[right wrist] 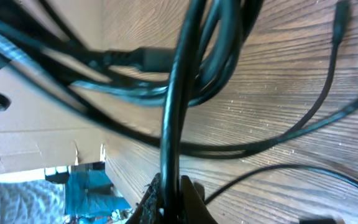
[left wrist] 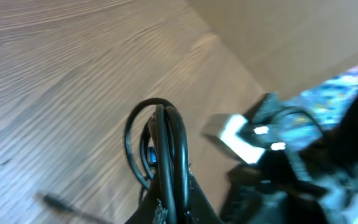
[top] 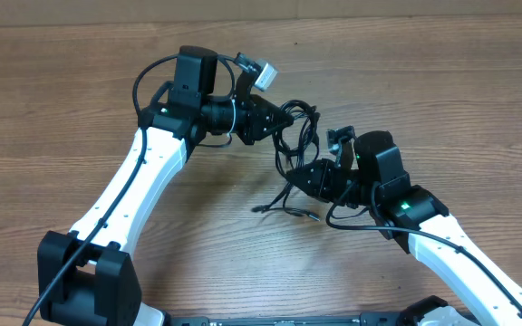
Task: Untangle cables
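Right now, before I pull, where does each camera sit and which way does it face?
Overhead: above the table, looking straight down; shows left arm, right arm, left gripper and right gripper, both at the cables.
Left wrist: on the left arm, looking along its gripper over the table; tip at bottom edge, shut on a cable loop.
Right wrist: on the right arm, looking along its gripper; tip at bottom, shut on one strand.
Shared: all three show cables and table.

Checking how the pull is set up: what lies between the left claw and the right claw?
Only the cables: their tangled bundle runs from the left claw to the right claw, clearest in the overhead view.
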You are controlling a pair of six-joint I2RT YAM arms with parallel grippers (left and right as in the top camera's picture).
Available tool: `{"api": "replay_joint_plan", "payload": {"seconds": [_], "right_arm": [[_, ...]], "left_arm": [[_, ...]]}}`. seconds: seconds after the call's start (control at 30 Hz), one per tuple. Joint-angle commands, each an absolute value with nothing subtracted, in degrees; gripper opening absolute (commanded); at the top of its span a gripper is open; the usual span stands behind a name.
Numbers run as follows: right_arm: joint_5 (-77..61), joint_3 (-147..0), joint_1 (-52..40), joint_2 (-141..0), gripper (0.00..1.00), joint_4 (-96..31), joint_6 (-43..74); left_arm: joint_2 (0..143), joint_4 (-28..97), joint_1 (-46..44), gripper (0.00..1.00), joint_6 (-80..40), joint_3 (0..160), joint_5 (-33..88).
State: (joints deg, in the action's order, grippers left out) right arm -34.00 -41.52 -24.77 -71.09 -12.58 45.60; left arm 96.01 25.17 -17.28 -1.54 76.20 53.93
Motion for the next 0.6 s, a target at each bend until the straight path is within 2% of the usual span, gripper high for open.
{"api": "replay_joint_plan", "payload": {"seconds": [0.0,0.1,0.2,0.37,0.57], "right_arm": [[-36.32,-41.32,-24.69,-68.2,0.04,-12.34,44.27],[-36.27,-41.32,-24.69,-66.89,0.04,-12.25,44.29],[-36.12,-41.32,-24.69,-66.65,0.04,-10.94,44.29],[-34.65,-41.32,-24.69,-66.65,0.04,-6.33,44.31],[-23.75,-41.32,-24.69,-66.74,0.04,-6.68,44.34]], "left_arm": [[95.22,26.46,-17.54,0.04,1.78,77.03,43.05],[95.22,27.64,-17.54,0.04,1.83,77.03,38.37],[95.24,27.73,-17.61,0.04,2.92,77.03,40.47],[95.22,30.04,-17.67,0.04,11.81,77.03,53.52],[95.22,36.27,-17.67,0.04,21.52,77.03,67.16]]}}
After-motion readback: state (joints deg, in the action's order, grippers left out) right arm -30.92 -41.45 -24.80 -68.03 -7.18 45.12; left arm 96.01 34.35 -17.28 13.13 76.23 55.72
